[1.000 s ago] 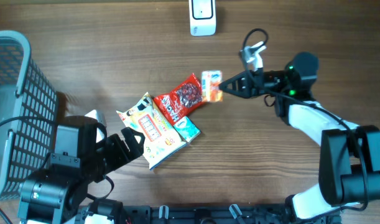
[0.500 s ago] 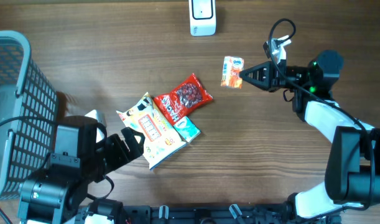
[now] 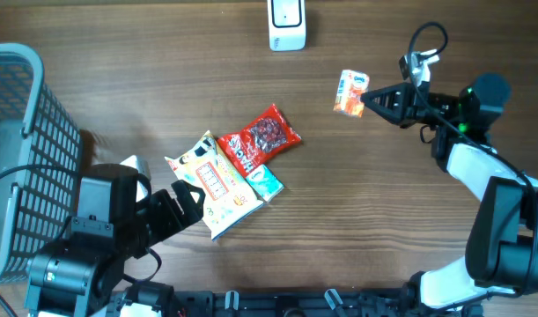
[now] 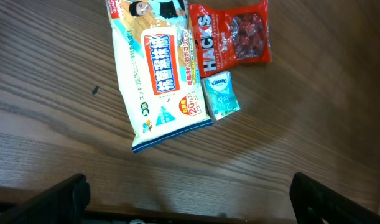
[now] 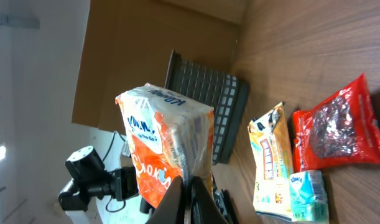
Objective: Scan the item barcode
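One pincer [image 3: 366, 99] level, packet [image 3: 350, 92] aloft

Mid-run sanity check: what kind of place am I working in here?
Probably a mock shop checkout on a test bench: a white scanner at the far edge of the table, a grey basket on the left, and packets of shop goods.

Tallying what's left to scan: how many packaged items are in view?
4. An orange packet in the shut right gripper; clustered on the table, a red candy bag, a white wipes pack and a small teal tissue pack. More could lie hidden in the basket.
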### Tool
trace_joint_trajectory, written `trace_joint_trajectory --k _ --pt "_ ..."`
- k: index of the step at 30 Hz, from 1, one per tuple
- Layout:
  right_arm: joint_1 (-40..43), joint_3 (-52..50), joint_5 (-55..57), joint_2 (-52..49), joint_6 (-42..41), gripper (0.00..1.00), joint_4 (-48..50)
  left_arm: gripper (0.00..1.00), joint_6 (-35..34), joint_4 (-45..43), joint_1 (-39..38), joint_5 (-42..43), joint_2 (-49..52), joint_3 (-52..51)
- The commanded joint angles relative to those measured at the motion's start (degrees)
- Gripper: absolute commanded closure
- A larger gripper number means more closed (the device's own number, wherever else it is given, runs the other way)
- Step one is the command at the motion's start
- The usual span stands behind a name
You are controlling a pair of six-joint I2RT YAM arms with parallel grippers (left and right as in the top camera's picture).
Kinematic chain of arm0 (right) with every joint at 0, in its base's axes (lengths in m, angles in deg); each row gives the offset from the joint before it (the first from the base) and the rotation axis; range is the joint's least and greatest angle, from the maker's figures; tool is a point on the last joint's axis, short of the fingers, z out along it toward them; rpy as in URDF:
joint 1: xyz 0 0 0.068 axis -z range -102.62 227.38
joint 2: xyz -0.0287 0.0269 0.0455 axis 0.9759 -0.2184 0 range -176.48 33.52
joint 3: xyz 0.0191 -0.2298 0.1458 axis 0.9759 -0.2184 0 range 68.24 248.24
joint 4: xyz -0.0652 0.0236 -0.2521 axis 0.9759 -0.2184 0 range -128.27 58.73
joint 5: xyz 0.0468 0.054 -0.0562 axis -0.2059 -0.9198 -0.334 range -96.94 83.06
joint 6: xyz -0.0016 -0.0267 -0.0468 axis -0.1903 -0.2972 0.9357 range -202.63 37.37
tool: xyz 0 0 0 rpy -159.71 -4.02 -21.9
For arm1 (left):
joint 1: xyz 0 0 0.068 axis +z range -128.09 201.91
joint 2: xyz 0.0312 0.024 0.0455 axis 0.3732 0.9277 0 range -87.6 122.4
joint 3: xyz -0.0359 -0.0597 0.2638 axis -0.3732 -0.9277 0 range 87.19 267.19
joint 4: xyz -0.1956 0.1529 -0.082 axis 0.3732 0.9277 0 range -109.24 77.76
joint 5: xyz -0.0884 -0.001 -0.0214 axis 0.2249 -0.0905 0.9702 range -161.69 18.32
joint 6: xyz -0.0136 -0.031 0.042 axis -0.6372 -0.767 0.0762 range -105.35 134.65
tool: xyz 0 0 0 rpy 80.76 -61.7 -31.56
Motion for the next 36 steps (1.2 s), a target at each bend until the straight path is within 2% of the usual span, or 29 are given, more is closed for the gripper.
trace_joint_trajectory --k 1,5,10,13,17,20,22,24,27,28,29,31,33,36 --pt "-2.2 0.8 -3.6 0.0 1.5 0.96 1.0 0.00 -0.3 -0.2 0.2 0.7 -0.1 0.0" --pt "-6.5 0.8 -3.6 0.0 2.9 0.96 6.2 0.00 -0.3 -0.2 0.2 0.7 -0.1 0.0" --pt "-13.9 0.8 -3.6 0.0 15.9 0.96 6.5 0.00 -0.3 -0.2 0.2 0.7 -0.1 0.0" --pt "-14.6 0.8 -3.6 0.0 19.4 0.96 6.5 0.00 -0.3 -0.2 0.2 0.7 -0.1 0.0" --pt "-14.3 0.8 -2.2 0.0 17.9 0.96 7.6 0.00 -0.3 -0.2 0.2 0.7 -0.1 0.0" --pt "-12.3 0.8 9.2 0.0 10.5 0.96 7.5 0.00 -0.3 -0.2 0.2 0.7 -0.1 0.0" --pt "-11.5 1.0 16.3 0.0 10.6 0.96 6.7 0.00 -0.3 -0.2 0.2 0.7 -0.1 0.0" --pt "-11.7 2.4 24.9 0.0 15.8 0.95 -0.3 0.00 -0.3 -0.2 0.2 0.7 -0.1 0.0" --pt "-12.7 7.7 39.0 0.0 31.6 0.95 -24.5 0.00 -0.3 -0.2 0.2 0.7 -0.1 0.0" --pt "-13.4 11.0 47.1 0.0 38.6 0.95 -36.2 0.00 -0.3 -0.2 0.2 0.7 -0.1 0.0" --pt "-14.2 16.0 59.8 0.0 45.4 0.96 -50.8 0.00 -0.3 -0.2 0.2 0.7 -0.1 0.0" --pt "-15.7 24.0 79.0 0.0 54.1 0.96 -67.1 0.00 -0.3 -0.2 0.2 0.7 -0.1 0.0" --pt "-16.7 30.1 87.8 -0.2 59.1 0.96 -74.0 0.00 -0.3 -0.2 0.2 0.7 -0.1 0.0" --pt "-17.2 33.7 90.7 -0.3 63.0 0.96 -74.9 0.00 -0.3 -0.2 0.2 0.7 -0.1 0.0"
